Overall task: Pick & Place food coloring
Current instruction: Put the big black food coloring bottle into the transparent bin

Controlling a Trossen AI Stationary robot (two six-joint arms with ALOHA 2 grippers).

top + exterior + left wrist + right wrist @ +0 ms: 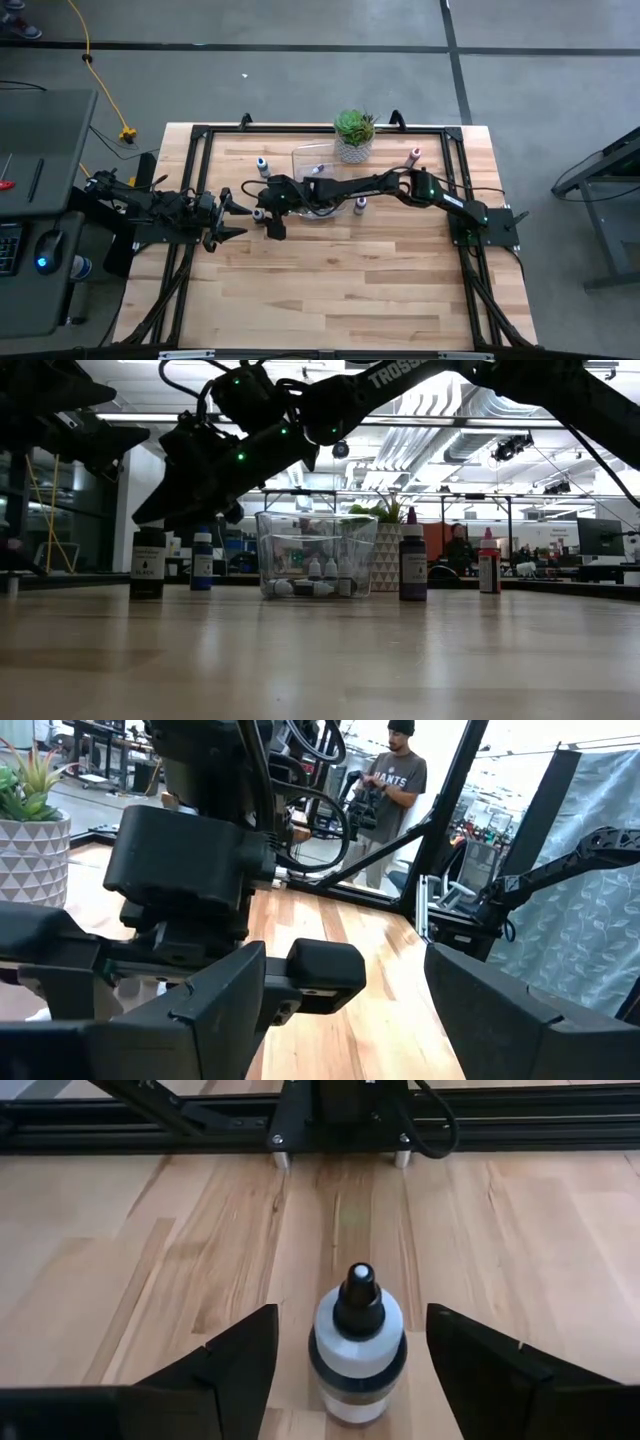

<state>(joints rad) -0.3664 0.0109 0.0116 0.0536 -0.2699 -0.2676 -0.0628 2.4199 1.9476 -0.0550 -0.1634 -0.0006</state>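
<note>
Wood table (330, 260), office bkgd.

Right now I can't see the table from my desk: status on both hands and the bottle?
Right hand open, straddling upright black-capped bottle, no grip. Left hand open, waiting at table's left. Nothing between fingers and bottle.
</note>
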